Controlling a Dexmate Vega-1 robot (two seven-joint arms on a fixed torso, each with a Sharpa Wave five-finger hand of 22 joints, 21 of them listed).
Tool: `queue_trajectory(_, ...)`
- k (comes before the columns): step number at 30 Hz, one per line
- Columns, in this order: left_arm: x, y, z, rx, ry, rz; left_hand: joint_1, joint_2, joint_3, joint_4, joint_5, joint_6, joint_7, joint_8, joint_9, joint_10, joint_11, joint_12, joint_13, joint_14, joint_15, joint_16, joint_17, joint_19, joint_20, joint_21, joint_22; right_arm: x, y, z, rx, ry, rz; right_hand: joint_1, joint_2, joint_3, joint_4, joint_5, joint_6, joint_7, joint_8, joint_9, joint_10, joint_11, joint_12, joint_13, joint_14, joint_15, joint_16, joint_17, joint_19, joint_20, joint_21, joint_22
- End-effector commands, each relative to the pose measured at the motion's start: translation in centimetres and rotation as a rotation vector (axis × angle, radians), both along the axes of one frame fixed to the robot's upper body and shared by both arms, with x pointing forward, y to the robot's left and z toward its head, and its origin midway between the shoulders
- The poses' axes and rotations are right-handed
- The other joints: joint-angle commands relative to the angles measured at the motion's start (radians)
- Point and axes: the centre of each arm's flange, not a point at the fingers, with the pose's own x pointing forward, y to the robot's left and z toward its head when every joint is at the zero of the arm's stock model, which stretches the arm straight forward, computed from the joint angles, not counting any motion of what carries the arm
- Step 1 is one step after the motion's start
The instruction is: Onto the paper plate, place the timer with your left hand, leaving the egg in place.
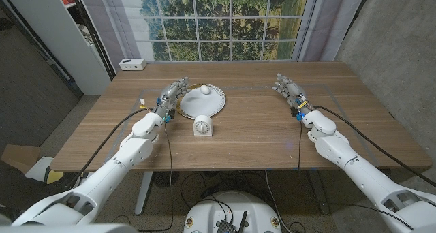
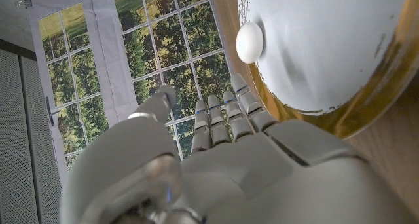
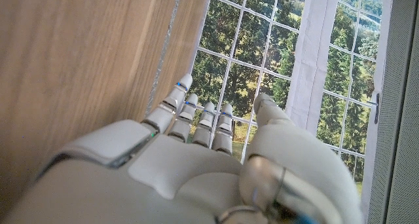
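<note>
A small white timer [image 1: 203, 126] with a round dial stands on the wooden table, just in front of the white paper plate [image 1: 211, 105]. On the plate's far side lies a white egg [image 1: 204, 90], also seen on the plate [image 2: 327, 60] as the egg [image 2: 249, 42] in the left wrist view. My left hand [image 1: 170, 97] is beside the plate's left rim, fingers stretched out and holding nothing, left of and behind the timer. That left hand [image 2: 222, 158] reaches alongside the plate. My right hand [image 1: 291, 91] is far to the right, fingers extended and empty; the right hand [image 3: 196, 158] shows over bare table.
A small white box [image 1: 132, 65] sits at the table's far left corner. A shelf unit [image 1: 82, 28] stands to the left behind the table, and a window picture [image 1: 225, 22] lies behind it. Bare wood spans the table's middle between plate and right hand.
</note>
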Motion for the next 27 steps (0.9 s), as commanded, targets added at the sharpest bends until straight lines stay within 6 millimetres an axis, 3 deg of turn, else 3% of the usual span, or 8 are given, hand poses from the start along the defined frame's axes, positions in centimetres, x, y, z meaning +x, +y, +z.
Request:
queue_trajectory(1,-0.5,-0.2,-0.3,0.054,0.002,0.040,0.023,-0.010,0.003,-0.021,0.004,0.008,-0.005,0.001,0.005,0.004,-0.004,0.002,0.002,0.005,-0.001,0.002,0.000,-0.002,0.001,-0.006,0.003,-0.1,0.1,-0.4,-0.013,-0.002,0.014,0.013,-0.004,0.004,-0.003,0.006,0.005,0.002,0.003,0.005,0.009,0.003,0.003,0.005,0.009,-0.109,0.006,0.002,0.010,-0.050,0.001,0.005)
queue_trajectory(6,-1.2,0.3,0.8,0.159,-0.013,0.107,0.036,-0.033,-0.018,-0.044,-0.003,0.005,-0.027,-0.003,0.007,-0.004,-0.021,0.001,0.005,-0.014,-0.008,-0.006,0.000,-0.035,0.011,-0.033,0.004,-0.3,0.0,0.0,-0.037,-0.010,0.015,0.015,-0.007,0.001,-0.008,0.007,-0.005,0.000,-0.001,0.004,0.004,0.010,0.001,0.004,0.006,-0.107,0.004,-0.002,0.007,-0.043,-0.005,0.005)
queue_trajectory(7,-1.3,0.4,1.0,0.179,-0.014,0.119,0.039,-0.037,-0.025,-0.047,-0.005,-0.003,-0.041,-0.005,0.007,-0.006,-0.021,0.001,0.007,-0.021,-0.009,-0.008,0.001,-0.043,0.013,-0.041,0.005,-0.3,0.0,0.0,-0.037,-0.011,0.015,0.015,-0.008,0.000,-0.009,0.007,-0.006,0.000,-0.001,0.004,0.002,0.008,0.001,0.004,0.006,-0.106,0.003,-0.003,0.007,-0.042,-0.006,0.005)
queue_trajectory(12,-1.8,1.1,2.0,0.256,-0.025,0.145,0.043,-0.078,-0.057,-0.058,-0.016,-0.005,-0.056,-0.005,0.010,-0.018,-0.032,0.001,0.014,-0.047,-0.006,-0.017,0.000,-0.064,0.013,-0.065,0.005,-0.4,0.1,-0.1,-0.040,-0.011,0.021,0.017,-0.009,-0.001,-0.013,0.007,-0.013,0.001,-0.003,0.004,0.000,0.007,0.001,0.003,0.004,-0.103,0.001,-0.007,0.006,-0.038,-0.011,0.005)
queue_trajectory(16,-2.9,1.7,2.3,0.316,-0.028,0.148,0.014,-0.114,-0.096,-0.044,-0.026,0.006,-0.066,0.000,0.012,-0.023,-0.040,0.003,0.020,-0.056,-0.008,-0.016,0.003,-0.068,0.007,-0.080,0.006,-0.7,0.1,-0.4,-0.041,-0.014,0.018,0.017,-0.008,-0.003,-0.013,0.007,-0.016,-0.001,-0.004,0.004,0.000,0.007,0.001,0.003,0.003,-0.103,0.001,-0.008,0.004,-0.035,-0.014,0.005)
queue_trajectory(21,-4.4,2.2,2.9,0.392,-0.044,0.147,-0.048,-0.200,-0.175,-0.027,-0.007,0.039,-0.096,0.011,0.016,-0.028,-0.055,0.008,0.030,-0.072,-0.020,-0.017,0.004,-0.069,0.000,-0.115,0.006,-1.1,0.0,-0.7,-0.043,-0.008,0.021,0.016,-0.007,-0.004,-0.014,0.007,-0.018,-0.002,-0.004,0.003,0.002,0.008,0.002,0.003,0.005,-0.103,0.002,-0.009,0.004,-0.032,-0.017,0.005)
queue_trajectory(27,-6.1,2.5,3.2,0.455,-0.058,0.184,-0.036,-0.247,-0.203,-0.037,0.019,0.074,-0.119,0.020,0.017,-0.007,-0.071,0.019,0.035,-0.062,-0.042,-0.011,0.003,-0.075,0.003,-0.140,0.007,-1.4,0.2,-0.9,-0.048,-0.008,0.032,0.016,-0.006,-0.006,-0.014,0.007,-0.019,-0.003,-0.004,0.003,0.008,0.008,0.005,0.003,0.012,-0.103,0.004,-0.011,0.005,-0.031,-0.021,0.006)
